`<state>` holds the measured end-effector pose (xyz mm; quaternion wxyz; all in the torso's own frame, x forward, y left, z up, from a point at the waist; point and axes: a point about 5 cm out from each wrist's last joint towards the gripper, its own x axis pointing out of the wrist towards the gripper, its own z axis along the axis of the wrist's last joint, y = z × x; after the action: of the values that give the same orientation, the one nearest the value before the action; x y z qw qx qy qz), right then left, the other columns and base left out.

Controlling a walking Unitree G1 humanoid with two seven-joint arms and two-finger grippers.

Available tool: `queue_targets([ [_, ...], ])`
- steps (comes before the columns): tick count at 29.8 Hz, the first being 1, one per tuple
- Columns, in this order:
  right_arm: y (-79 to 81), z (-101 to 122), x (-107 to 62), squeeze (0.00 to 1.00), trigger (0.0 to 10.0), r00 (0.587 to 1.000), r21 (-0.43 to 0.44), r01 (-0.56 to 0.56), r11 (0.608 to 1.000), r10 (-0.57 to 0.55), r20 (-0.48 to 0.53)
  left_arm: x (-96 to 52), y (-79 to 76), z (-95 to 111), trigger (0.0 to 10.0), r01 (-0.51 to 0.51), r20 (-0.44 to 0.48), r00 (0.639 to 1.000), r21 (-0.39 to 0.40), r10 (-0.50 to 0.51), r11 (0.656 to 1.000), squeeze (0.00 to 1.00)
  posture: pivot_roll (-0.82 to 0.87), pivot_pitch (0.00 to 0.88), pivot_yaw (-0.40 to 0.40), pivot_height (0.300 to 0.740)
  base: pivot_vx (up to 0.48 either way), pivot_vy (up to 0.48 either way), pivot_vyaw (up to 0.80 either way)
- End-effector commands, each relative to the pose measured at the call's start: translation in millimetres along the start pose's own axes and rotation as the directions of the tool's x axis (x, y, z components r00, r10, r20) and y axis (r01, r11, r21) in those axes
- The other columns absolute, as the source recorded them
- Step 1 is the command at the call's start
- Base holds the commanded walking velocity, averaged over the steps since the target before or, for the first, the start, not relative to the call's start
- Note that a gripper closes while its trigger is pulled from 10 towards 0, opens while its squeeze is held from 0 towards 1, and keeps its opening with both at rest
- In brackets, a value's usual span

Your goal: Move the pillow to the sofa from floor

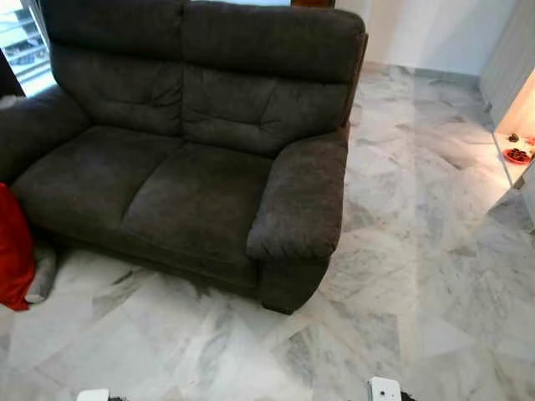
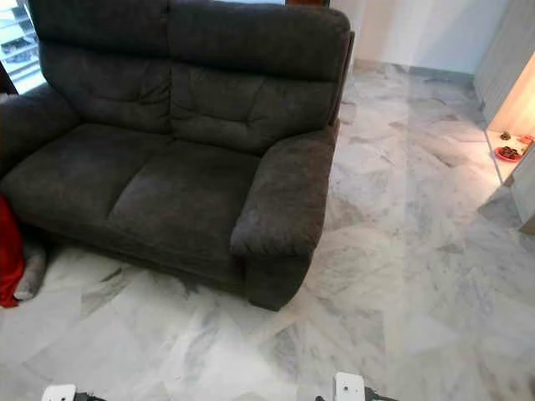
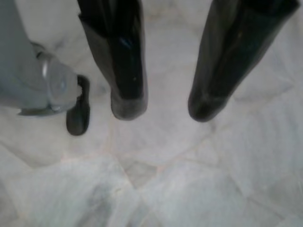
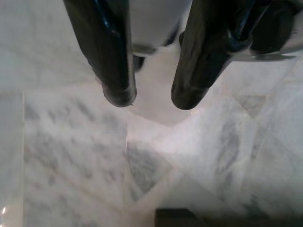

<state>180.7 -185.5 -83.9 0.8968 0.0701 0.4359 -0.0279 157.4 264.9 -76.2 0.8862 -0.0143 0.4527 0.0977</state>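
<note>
Red, one pillow (image 1: 14, 246) lies on the marble floor (image 1: 418, 251), touching one dark grey two-seat sofa (image 1: 184, 150). Left gripper (image 3: 161, 109) and right gripper (image 4: 151, 99) hang over floor, jaws apart.

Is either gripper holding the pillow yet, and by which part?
Nothing is held. The left gripper and right gripper hang open over bare floor.

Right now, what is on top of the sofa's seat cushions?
Nothing lies on the sofa; its seat shows bare dark fabric. The red pillow sits on the marble floor by its front left corner, partly cut off.
</note>
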Motion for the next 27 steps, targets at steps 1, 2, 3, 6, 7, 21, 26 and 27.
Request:
queue_targets([
  [1,0.2,-4,-0.7,0.00,10.0,1.000,0.013,0.005,1.000,-0.005,-0.017,-3.2,1.5,-15,10.0,0.000,-0.050,0.999,0.002,0.000,1.000,0.00,0.03,0.110,0.018,0.740,0.000,0.416,0.00],
  [2,0.4,-4,-0.6,0.00,10.0,1.000,0.013,0.004,1.000,-0.004,-0.016,-3.3,0.2,-16,10.0,0.002,-0.051,0.999,0.002,-0.002,1.000,0.00,0.03,0.110,0.018,0.740,0.000,0.420,0.00],
  [3,0.6,-4,-0.6,0.00,10.0,1.000,0.013,0.004,1.000,-0.004,-0.016,-3.4,-2.1,-18,10.0,0.006,-0.052,0.999,0.000,-0.006,1.000,0.00,0.03,0.110,0.019,0.740,0.000,0.416,0.00],
  [6,0.9,-4,-0.5,0.00,10.0,1.000,0.013,0.004,1.000,-0.004,-0.015,-3.0,-4.5,-18,10.0,0.008,-0.051,0.999,-0.003,-0.008,1.000,0.00,0.03,0.111,0.019,0.740,0.000,0.416,0.00],
  [7,1.0,-4,-0.5,0.00,10.0,1.000,0.013,0.004,1.000,-0.004,-0.015,-2.9,-4.7,-18,10.0,0.008,-0.052,0.999,-0.003,-0.008,1.000,0.00,0.03,0.111,0.019,0.740,0.000,0.416,0.00],
  [21,0.3,-6,-0.9,0.00,10.0,1.000,0.014,0.008,1.000,-0.007,-0.021,0.6,-8.9,-8,10.0,0.008,-0.042,0.999,-0.007,-0.009,1.000,0.00,0.03,0.113,0.019,0.740,0.000,0.419,0.00],
  [26,-0.3,-5,-0.9,0.00,10.0,1.000,0.028,0.014,1.000,-0.013,-0.018,0.2,-8.9,-10,10.0,0.006,-0.049,0.999,-0.009,-0.006,1.000,0.00,0.03,0.113,0.019,0.740,0.000,0.421,0.00],
  [27,-0.4,-5,-0.9,0.00,10.0,1.000,0.029,0.014,0.999,-0.014,-0.019,-0.1,-9.0,-11,10.0,0.005,-0.053,0.999,-0.009,-0.006,1.000,0.00,0.03,0.113,0.019,0.740,0.000,0.424,0.00],
])
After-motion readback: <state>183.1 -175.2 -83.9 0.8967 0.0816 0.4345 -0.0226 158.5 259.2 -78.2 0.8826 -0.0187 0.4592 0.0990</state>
